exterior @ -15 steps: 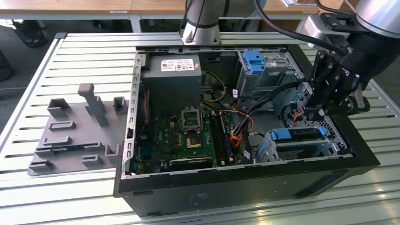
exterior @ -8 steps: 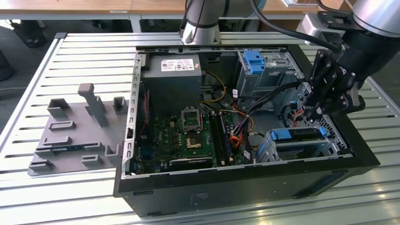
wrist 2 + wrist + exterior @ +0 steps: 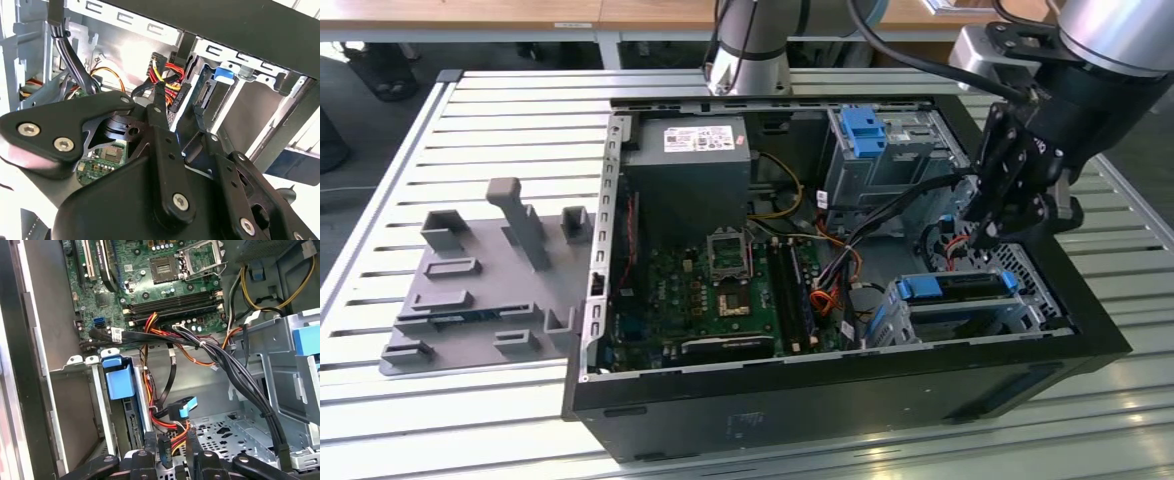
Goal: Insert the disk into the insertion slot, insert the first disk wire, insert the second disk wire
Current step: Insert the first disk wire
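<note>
The claw (image 3: 983, 238) hangs inside the open computer case (image 3: 854, 390), toward the exterior view's right, just beside the end of the disk (image 3: 958, 287). In the first wrist view it is partly open: its fingers (image 3: 150, 445) stand on either side of a black plug (image 3: 165, 450) that carries red, yellow and orange wires, and a gap shows between the plug and one finger. Whether the other finger touches the plug I cannot tell. A blue plug (image 3: 182, 407) on a flat black cable hangs near the fingertips, loose from the disk. The disk lies in the slot (image 3: 1001, 322), a low cage of pale perforated metal in the case corner at the exterior view's lower right, with its blue frame showing along the top. Further into the case stands a taller grey bay (image 3: 887, 165) with a blue latch, and the green circuit board (image 3: 720, 290) covers the case floor beside a grey power box (image 3: 687, 175). The case rests on a slatted desk (image 3: 494, 120), and a grey plastic holder (image 3: 480, 290) lies right beside it at the exterior view's left.
</note>
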`<state>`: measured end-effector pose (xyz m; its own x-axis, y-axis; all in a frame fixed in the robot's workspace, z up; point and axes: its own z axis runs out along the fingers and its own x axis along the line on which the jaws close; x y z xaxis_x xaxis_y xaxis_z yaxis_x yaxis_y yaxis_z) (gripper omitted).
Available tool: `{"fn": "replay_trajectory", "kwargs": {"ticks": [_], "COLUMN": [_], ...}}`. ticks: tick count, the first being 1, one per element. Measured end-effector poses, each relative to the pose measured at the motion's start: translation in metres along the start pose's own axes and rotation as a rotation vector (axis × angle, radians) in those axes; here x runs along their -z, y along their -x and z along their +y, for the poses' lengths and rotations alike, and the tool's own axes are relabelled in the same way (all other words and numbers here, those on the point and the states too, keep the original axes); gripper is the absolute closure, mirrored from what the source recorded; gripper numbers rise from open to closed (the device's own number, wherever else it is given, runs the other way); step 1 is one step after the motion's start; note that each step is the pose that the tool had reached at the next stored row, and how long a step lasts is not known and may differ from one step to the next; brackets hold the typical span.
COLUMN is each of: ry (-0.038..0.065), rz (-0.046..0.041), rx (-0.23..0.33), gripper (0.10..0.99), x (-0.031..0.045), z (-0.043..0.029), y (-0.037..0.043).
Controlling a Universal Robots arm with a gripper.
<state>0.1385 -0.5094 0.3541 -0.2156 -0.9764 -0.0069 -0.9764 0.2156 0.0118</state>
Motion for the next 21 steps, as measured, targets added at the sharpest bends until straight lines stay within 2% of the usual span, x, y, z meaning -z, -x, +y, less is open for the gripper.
{"fn": "replay_trajectory", "kwargs": {"ticks": [5,7,8,9,10,14,17,21], "ry": [-0.003,-0.005,-0.005,-0.006,-0.006,-0.007,-0.008,-0.010], "rz": [0.0118,0.0168,0.0193,0.0217,0.0243,0.0274,0.0297,0.0409], "rx": [-0.018,-0.024,-0.027,-0.031,-0.033,-0.037,-0.015,0.022], "gripper": [0.729,0.851,0.851,0.910,0.922,0.922,0.922,0.922], "x": [-0.0031,-0.0043,-0.0048,-0.0053,-0.0056,-0.0059,-0.0060,-0.0059], "z": [0.0000,0.0000,-0.0001,0.0000,0.0000,0.0001,0.0000,0.0000], "y": [0.0001,0.0001,0.0001,0.0002,0.0004,0.0006,0.0006,0.0005]}}
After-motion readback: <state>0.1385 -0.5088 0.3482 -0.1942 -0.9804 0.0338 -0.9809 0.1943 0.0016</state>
